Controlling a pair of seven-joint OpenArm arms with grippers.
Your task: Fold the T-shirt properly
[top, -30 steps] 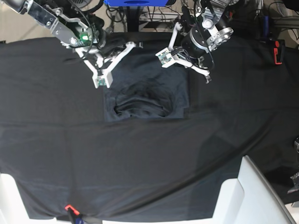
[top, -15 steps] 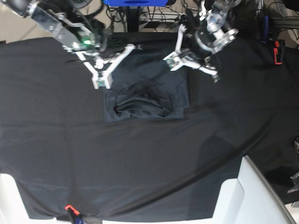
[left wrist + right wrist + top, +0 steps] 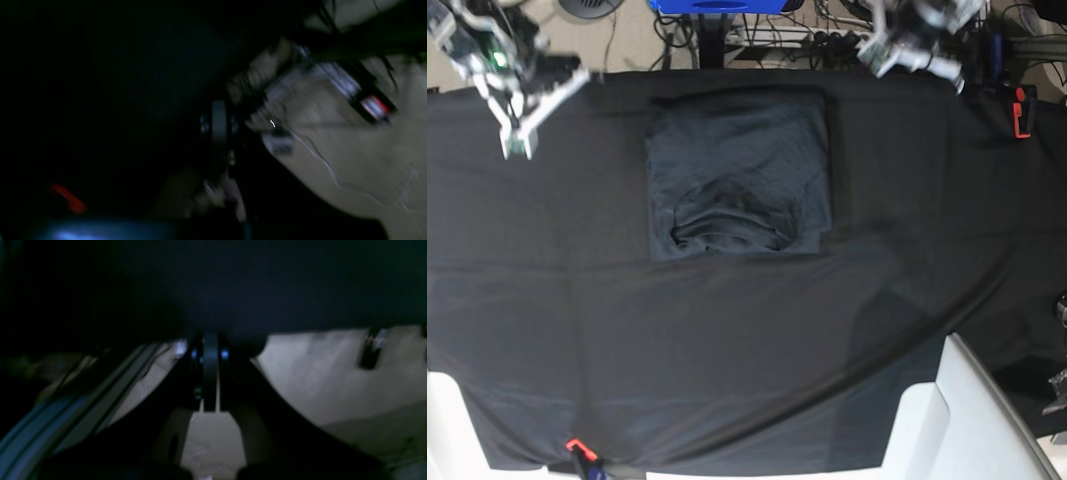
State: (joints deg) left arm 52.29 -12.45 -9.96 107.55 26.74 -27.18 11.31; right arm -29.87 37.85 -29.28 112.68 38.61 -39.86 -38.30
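Currently, T-shirt (image 3: 739, 175): folded rectangle, far-centre of desk (image 3: 547, 330), near edge rumpled.
Right pincer (image 3: 522, 105): far left, closed, empty.
Left pincer (image 3: 914, 48): far right; opening unclear.
Advice: smooth rumple before finishing.

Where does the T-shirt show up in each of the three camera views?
Base: the T-shirt lies folded at top centre on the tablecloth, both hands clear of it.
Left wrist: not identifiable; too dark and blurred.
Right wrist: not identifiable; only dark cloth fills the top.
Shared landmark: the black tablecloth and the pale floor beyond its edge.
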